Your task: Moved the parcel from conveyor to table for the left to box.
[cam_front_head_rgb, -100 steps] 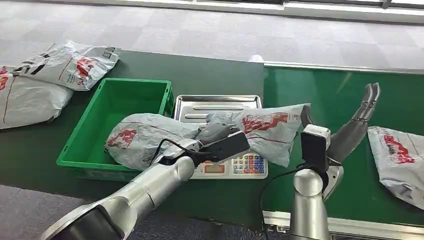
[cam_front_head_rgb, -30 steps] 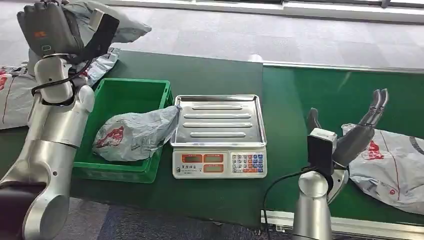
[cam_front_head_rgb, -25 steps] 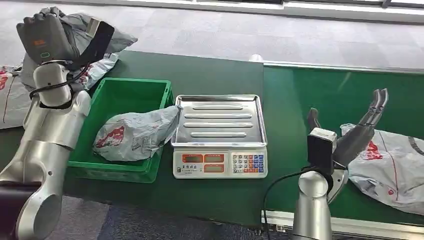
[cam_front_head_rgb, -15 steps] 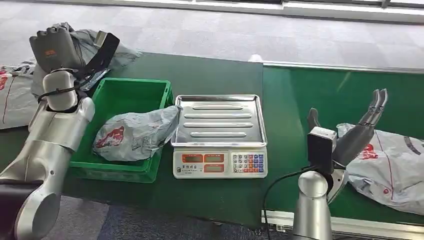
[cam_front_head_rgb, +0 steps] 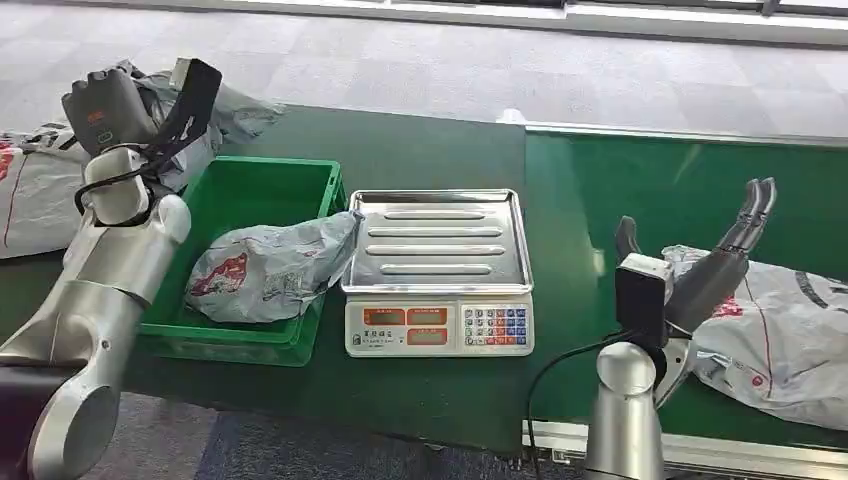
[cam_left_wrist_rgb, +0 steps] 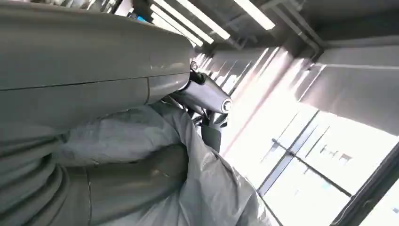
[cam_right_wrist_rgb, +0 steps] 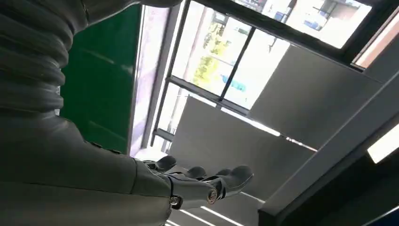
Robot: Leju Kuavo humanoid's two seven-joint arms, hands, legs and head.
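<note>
My left hand (cam_front_head_rgb: 105, 100) is raised over the table's far left corner, behind the green box (cam_front_head_rgb: 265, 162). It grips a grey plastic parcel (cam_front_head_rgb: 243, 110). The left wrist view shows that parcel (cam_left_wrist_rgb: 211, 188) bunched against the thumb (cam_left_wrist_rgb: 141, 183). A second grey parcel with a red logo (cam_front_head_rgb: 270, 265) lies in the green box, one end leaning on the rim. My right hand (cam_front_head_rgb: 715, 270) is open and empty over the conveyor (cam_front_head_rgb: 650, 180), its fingers (cam_right_wrist_rgb: 207, 181) stretched out. Another parcel (cam_front_head_rgb: 790, 340) lies on the belt right beside it.
A steel-topped weighing scale (cam_front_head_rgb: 437, 240) stands on the dark green table (cam_front_head_rgb: 420, 150) between box and conveyor. More grey parcels (cam_front_head_rgb: 35, 190) are piled at the table's left end. Grey floor lies beyond the table.
My left arm has moved up with its parcel toward the pile at the far left. The parcel on the conveyor has slid left, closer to my right hand, which has stayed in place.
</note>
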